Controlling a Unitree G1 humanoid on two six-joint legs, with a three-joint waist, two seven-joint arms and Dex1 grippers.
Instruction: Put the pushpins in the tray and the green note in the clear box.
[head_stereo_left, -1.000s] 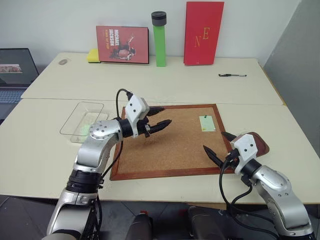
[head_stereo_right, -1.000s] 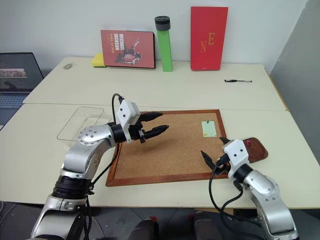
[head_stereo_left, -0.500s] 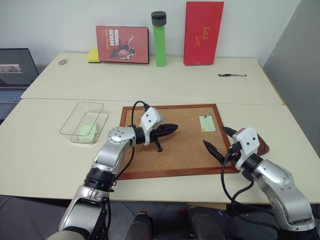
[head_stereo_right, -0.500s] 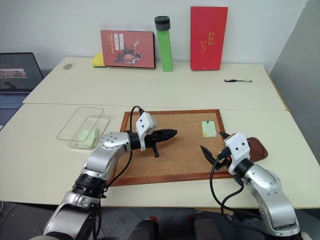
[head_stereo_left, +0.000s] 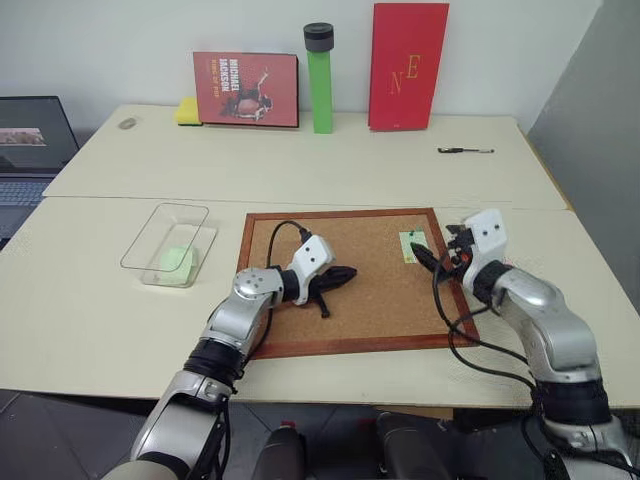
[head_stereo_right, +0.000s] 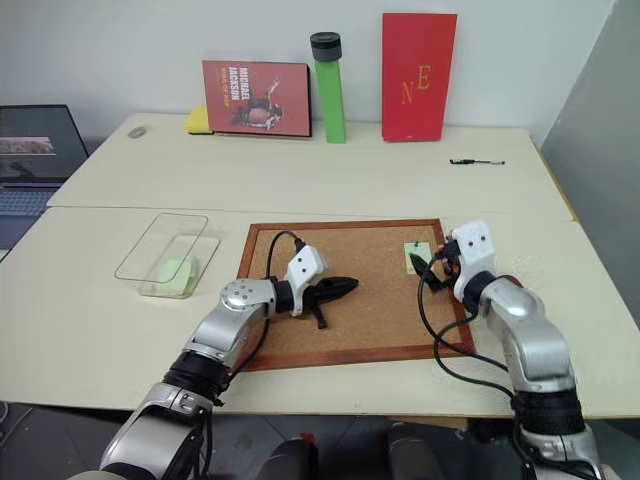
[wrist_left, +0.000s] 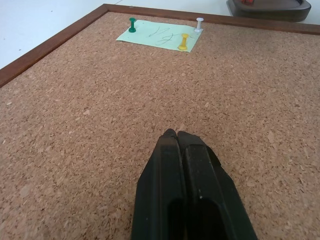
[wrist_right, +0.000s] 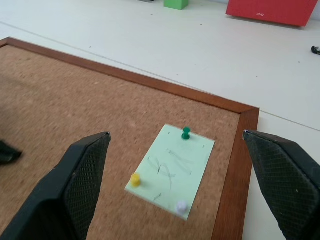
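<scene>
From my station I saw a cream table (head_stereo_left: 330, 175) against a white wall, carrying the corkboard (head_stereo_left: 370, 300) with the green note (wrist_right: 171, 170) pinned near its far right corner, my left gripper (head_stereo_left: 348, 274) closed empty, my right gripper (head_stereo_left: 432, 252) spread wide over the note.

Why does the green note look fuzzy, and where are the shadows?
In the right wrist view, the fingers sit very near the lens, but they look fairly sharp, while the green note is blurred by the hand's motion. In the left eye view, the left gripper casts a dark shadow on the corkboard.
</scene>
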